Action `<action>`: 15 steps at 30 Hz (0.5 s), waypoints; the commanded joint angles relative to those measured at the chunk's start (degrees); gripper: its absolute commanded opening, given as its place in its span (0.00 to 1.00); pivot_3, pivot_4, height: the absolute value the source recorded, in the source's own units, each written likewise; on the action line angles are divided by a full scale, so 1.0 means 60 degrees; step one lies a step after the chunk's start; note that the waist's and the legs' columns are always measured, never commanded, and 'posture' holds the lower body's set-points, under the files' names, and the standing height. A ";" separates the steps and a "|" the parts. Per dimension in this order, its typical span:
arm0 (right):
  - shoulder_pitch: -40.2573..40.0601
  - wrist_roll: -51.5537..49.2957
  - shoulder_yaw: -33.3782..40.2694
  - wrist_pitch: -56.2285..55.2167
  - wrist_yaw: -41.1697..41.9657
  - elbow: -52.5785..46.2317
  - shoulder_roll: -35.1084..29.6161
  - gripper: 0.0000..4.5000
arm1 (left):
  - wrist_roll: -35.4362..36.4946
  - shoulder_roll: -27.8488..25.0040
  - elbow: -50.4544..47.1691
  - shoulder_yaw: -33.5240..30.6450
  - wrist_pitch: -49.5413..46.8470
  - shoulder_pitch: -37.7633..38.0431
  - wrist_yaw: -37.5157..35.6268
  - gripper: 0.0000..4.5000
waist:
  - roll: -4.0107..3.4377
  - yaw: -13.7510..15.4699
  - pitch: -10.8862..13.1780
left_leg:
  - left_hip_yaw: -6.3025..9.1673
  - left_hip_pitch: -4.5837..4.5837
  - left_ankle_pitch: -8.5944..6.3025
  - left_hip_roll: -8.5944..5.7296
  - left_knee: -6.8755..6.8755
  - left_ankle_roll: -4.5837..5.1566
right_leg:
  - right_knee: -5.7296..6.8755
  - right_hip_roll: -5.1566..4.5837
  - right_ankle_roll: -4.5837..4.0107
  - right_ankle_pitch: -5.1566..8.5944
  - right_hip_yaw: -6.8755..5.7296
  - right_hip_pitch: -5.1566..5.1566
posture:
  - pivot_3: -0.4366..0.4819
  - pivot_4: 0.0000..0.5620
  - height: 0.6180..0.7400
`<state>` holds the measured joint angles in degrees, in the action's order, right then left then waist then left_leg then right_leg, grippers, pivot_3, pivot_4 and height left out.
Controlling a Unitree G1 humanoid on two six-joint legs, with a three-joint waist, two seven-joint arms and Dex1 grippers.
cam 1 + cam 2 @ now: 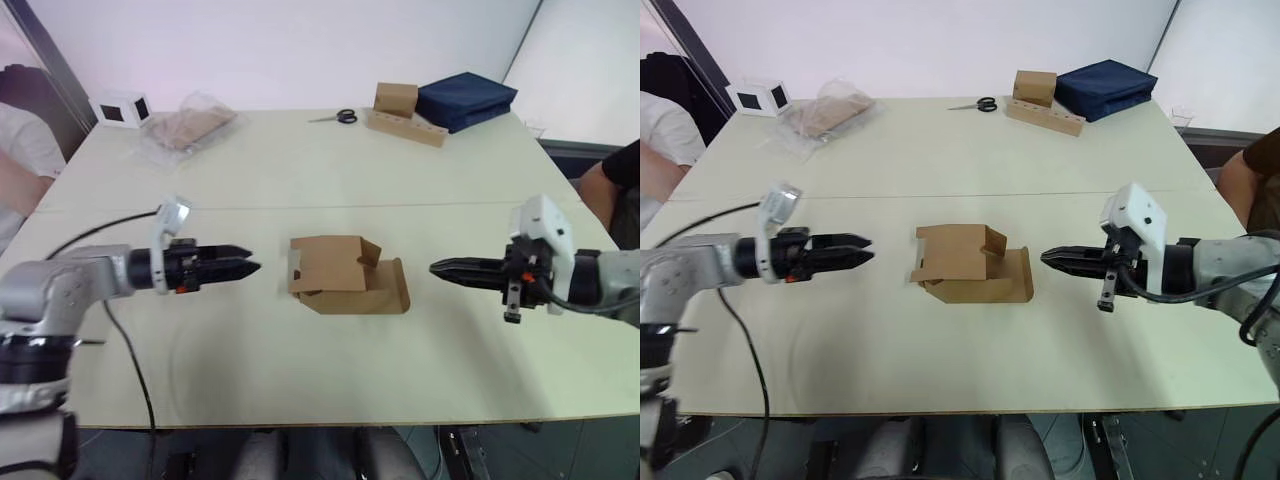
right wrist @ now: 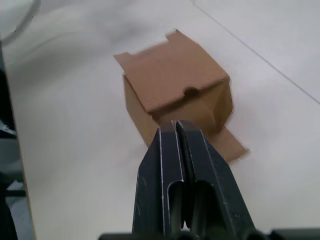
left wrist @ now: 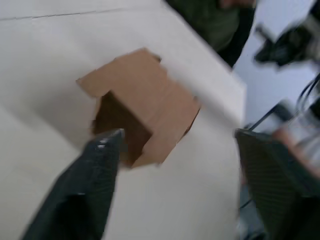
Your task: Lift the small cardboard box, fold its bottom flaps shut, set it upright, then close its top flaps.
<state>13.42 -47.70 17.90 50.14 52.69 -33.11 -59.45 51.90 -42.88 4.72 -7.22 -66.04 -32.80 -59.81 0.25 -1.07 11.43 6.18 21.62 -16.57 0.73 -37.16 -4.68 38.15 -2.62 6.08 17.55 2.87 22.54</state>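
The small cardboard box [image 1: 330,268] lies on its side in the middle of the pale table [image 1: 300,180], touched by neither gripper. Its open end faces my left gripper [image 1: 252,267], and the dark inside shows in the left wrist view. Flaps stand loose at both ends. One long flap [image 1: 388,296] lies flat on the table towards my right gripper. I cannot tell bottom flaps from top flaps. My left gripper hovers just left of the box, its fingers [image 3: 102,170] spread open and empty. My right gripper [image 1: 436,268] is shut and points at the box from the right, a short gap away.
At the table's far edge are a white cube box [image 1: 121,107], a clear plastic bag [image 1: 190,125], scissors [image 1: 340,117], a brown box [image 1: 396,98] by a navy bag [image 1: 465,98] and a cardboard strip [image 1: 405,128]. People sit at the left [image 1: 20,160] and right [image 1: 615,175].
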 commanded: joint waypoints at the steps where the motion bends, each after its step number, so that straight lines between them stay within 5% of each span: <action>1: -0.0121 -0.0267 0.0190 0.0070 -0.0396 -0.0539 0.0131 0.00 | 0.0040 0.0625 0.1301 0.0078 -0.0807 -0.0679 0.0370 0.99 | 0.0002 -0.0014 0.0000 | 0.0002 0.0003 0.0000 0.0000 0.0000 0.0000 | -0.0002 0.0000 0.0000 0.0000 0.0000 0.0001 | 0.48 0.27 1.00; 15: -0.0901 -0.0694 0.0561 0.0120 -0.1299 -0.1194 0.0196 0.00 | -0.0342 0.2154 0.2831 0.0672 -0.1889 -0.1576 0.0412 0.99 | 0.0005 0.0008 -0.0001 | 0.0010 0.0009 0.0005 -0.0004 -0.0002 -0.0009 | 0.0001 -0.0003 0.0001 0.0000 -0.0001 0.0007 | 0.48 0.27 1.00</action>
<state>7.95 -50.94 19.07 51.14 45.44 -38.32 -58.38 49.75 -30.13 21.30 -2.71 -76.87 -40.59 -56.84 0.27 -1.03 11.43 6.24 21.67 -16.54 0.71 -37.18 -4.74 38.16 -2.64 6.08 17.54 2.86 22.58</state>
